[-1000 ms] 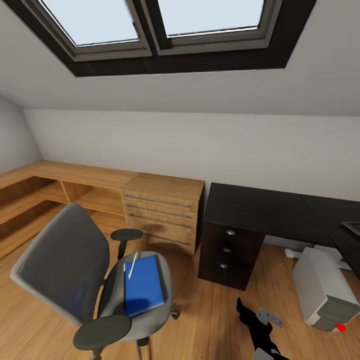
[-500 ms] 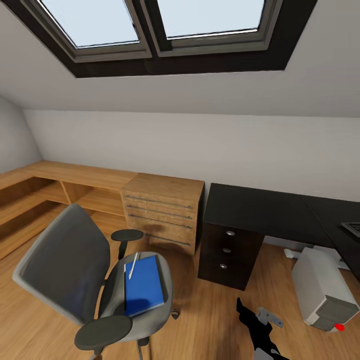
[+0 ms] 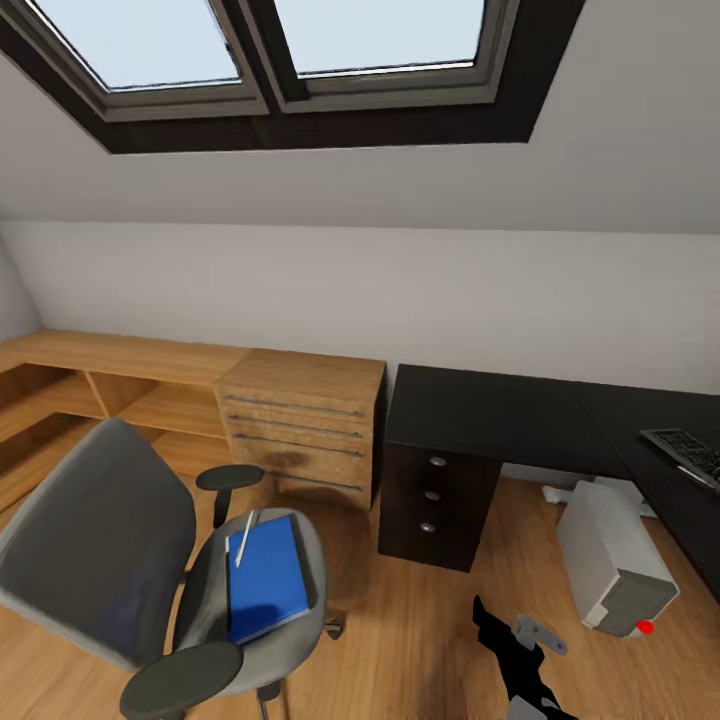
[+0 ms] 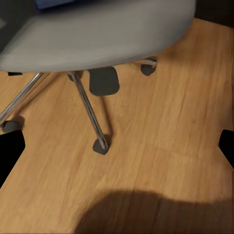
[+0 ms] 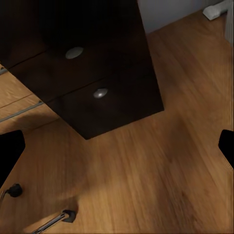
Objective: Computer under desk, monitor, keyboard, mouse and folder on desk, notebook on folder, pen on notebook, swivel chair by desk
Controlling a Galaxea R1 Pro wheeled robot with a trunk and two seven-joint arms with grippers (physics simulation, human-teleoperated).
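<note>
The grey swivel chair (image 3: 110, 560) stands on the wooden floor at the lower left. On its seat lies the blue folder (image 3: 265, 578) with a white pen (image 3: 243, 538) on top. The black desk (image 3: 500, 410) with knobbed drawers (image 5: 92, 78) is at centre right. The keyboard (image 3: 688, 452) rests on the desk's right wing, and the white computer (image 3: 608, 558) sits on the floor below. My left gripper (image 4: 117, 148) hangs open over the floor by the chair's chrome base (image 4: 90, 109). My right gripper (image 5: 117, 148) is open near the desk drawers. Monitor, mouse and notebook are out of view.
A light wooden chest (image 3: 300, 420) with bar handles stands against the desk's left side, and low wooden shelving (image 3: 90, 375) runs along the wall. Skylights sit in the sloped ceiling. My right arm (image 3: 515, 660) shows at the lower edge. Open floor lies between chair and desk.
The head view has swung to the right, so everything has slid left and more of the keyboard shows. Chair, folder and pen stay as they were.
</note>
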